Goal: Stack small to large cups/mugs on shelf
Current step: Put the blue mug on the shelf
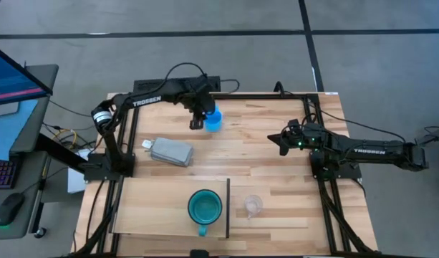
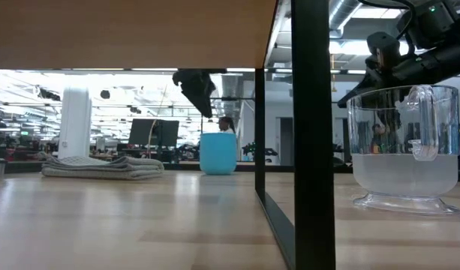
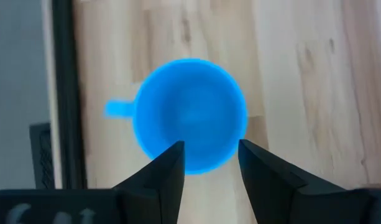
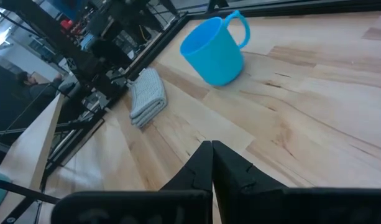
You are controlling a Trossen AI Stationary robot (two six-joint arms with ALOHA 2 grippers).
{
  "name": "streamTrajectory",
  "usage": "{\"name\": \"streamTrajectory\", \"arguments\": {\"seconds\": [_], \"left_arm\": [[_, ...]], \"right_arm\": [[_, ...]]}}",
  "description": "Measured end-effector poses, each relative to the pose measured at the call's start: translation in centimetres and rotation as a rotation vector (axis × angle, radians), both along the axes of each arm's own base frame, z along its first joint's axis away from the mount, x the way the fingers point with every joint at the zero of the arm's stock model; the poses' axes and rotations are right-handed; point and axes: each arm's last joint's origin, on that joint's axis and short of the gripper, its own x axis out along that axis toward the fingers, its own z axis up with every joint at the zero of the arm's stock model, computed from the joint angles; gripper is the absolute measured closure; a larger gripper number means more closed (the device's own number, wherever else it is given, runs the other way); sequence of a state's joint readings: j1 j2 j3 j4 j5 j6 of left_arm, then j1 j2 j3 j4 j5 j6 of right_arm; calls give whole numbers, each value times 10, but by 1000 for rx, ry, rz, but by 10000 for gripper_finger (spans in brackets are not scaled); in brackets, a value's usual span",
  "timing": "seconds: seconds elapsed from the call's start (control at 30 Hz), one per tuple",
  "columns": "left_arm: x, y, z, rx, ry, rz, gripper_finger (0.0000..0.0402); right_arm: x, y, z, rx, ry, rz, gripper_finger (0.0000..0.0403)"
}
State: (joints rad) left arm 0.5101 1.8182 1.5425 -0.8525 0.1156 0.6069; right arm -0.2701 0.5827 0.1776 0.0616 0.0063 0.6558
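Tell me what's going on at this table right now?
The left gripper hangs over the bright-blue handled plastic mug at the table's far edge, jaws open, not gripping it. The large teal-green handled mug sits on the light-wood shelf board; the small clear cup stands beside the shelf. The right gripper waits, jaws shut.

In the low view the shelf hides the green mug entirely. The blue mug looks blurred in the left wrist view, and the left tool covers its far-left part from above.
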Motion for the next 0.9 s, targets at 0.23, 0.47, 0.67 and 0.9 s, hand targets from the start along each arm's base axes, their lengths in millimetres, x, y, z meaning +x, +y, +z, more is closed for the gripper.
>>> {"name": "streamTrajectory", "arguments": {"seconds": [0.23, 0.47, 0.67, 0.9], "left_arm": [[7, -10, 0, 49, 13, -35, 258], [4, -14, -12, 40, 49, -54, 258], [9, -20, -12, 43, 33, -69, 258], [23, -29, -25, 59, 42, -136, 258]], "right_arm": [[0, 0, 0, 5, -2, -4, 376], [0, 0, 0, 6, -1, -4, 376], [0, 0, 0, 7, -2, -5, 376], [0, 0, 1, 7, -8, -5, 376]]}}
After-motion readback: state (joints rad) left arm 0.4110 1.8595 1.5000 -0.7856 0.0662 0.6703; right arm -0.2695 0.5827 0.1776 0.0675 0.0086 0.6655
